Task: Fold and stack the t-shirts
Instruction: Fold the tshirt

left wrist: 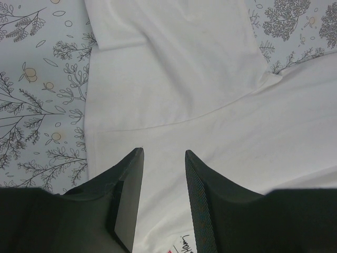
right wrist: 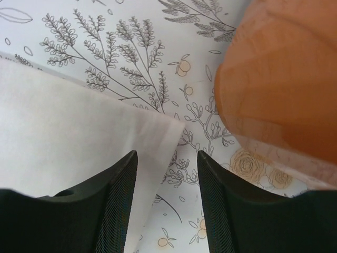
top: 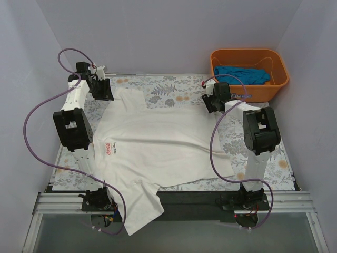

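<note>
The left end effector [left wrist: 163,154], jaws apart and empty, hangs over the far left of the large white cloth t-shirt [top: 158,142] spread on the flower-printed tabletop [top: 174,89], and the right end effector [right wrist: 167,154], also apart, over its far right corner beside the orange plastic basket [top: 279,79] holding a teal-blue cloth t-shirt [top: 242,75].

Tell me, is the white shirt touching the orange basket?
Apart. The right wrist view plainly shows a strip of flowered tablecloth lying bare between the white shirt and the orange basket.
</note>
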`<state>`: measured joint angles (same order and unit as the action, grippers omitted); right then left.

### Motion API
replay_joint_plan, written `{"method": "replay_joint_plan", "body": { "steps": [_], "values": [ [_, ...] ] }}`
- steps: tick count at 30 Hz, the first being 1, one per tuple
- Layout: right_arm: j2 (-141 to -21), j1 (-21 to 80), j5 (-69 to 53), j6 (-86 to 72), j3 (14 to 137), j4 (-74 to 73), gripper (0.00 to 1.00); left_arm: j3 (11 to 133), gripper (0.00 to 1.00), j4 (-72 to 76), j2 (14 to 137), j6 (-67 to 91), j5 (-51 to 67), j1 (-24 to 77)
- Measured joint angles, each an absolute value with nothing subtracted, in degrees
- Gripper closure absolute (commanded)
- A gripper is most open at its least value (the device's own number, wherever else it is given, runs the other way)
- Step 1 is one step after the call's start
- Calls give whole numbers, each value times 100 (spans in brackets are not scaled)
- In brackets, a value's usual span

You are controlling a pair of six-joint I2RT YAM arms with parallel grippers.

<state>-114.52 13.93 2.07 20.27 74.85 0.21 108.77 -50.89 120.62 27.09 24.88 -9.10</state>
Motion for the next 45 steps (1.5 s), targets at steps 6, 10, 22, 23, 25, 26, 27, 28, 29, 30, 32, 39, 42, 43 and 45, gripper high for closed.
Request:
{"method": "replay_joint_plan", "body": {
  "steps": [6, 10, 22, 23, 25, 26, 27, 28, 29, 30, 32, 39, 42, 43, 45],
  "values": [
    [-11380, 1396, 460, 1450, 7328, 628, 44, 10829, 64, -5083, 12062, 2707, 2482, -910],
    [-11399, 1406, 451, 1205, 7330, 735, 44, 10829, 64, -5098, 12064, 2694, 2460, -910],
    [-11863, 1426, 386, 1057, 8029, 425, 46, 11030, 63, -5207, 12169, 2685, 2440, -910],
    [-11878, 1426, 364, 1072, 8038, 412, 43, 11030, 63, -5214, 12169, 2685, 2438, -910],
    [-11878, 1424, 307, 1111, 8005, 360, 40, 11030, 63, -5207, 12169, 2681, 2421, -908],
    [-11878, 1422, 301, 1118, 7985, 344, 39, 11030, 63, -5210, 12169, 2679, 2408, -908],
    [-11878, 1422, 309, 1138, 7972, 303, 39, 11030, 63, -5210, 12169, 2679, 2397, -908],
    [-11878, 1422, 327, 1160, 7970, 263, 39, 11032, 63, -5210, 12169, 2679, 2390, -908],
    [-11878, 1422, 357, 1181, 7970, 242, 39, 11039, 63, -5212, 12169, 2676, 2381, -908],
    [-11878, 1422, 397, 1199, 7970, 213, 39, 11045, 63, -5210, 12169, 2676, 2373, -908],
    [-11878, 1422, 436, 1234, 7970, 128, 39, 11078, 63, -5225, 12169, 2679, 2357, -908],
    [-11950, 1409, 364, 1223, 8044, -259, 43, 11356, 63, -5271, 12202, 2685, 2349, -908],
    [-11985, 1382, 266, 1225, 8123, -373, 55, 11509, 63, -5273, 12263, 2685, 2346, -908],
    [-11996, 1376, 215, 1225, 8134, -403, 62, 11542, 63, -5280, 12289, 2687, 2344, -908],
    [-12014, 1363, 132, 1208, 8167, -458, 79, 11629, 63, -5306, 12357, 2696, 2342, -908]
  ]
}}
